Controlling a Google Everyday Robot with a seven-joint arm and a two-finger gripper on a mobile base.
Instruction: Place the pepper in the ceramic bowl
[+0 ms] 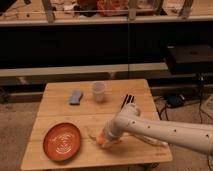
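Note:
The ceramic bowl is a wide, shallow orange-red dish with pale swirl marks, at the front left of the wooden table. The pepper shows as a small orange shape at the tip of my white arm, right of the bowl and near the table's front. My gripper is at the pepper, low over the table, a short way right of the bowl's rim. The arm comes in from the right and hides most of the pepper.
A small translucent white cup stands at the back middle. A blue-grey flat object lies left of it. Dark utensils lie at the right. Dark shelving runs behind the table; cables lie on the floor at the right.

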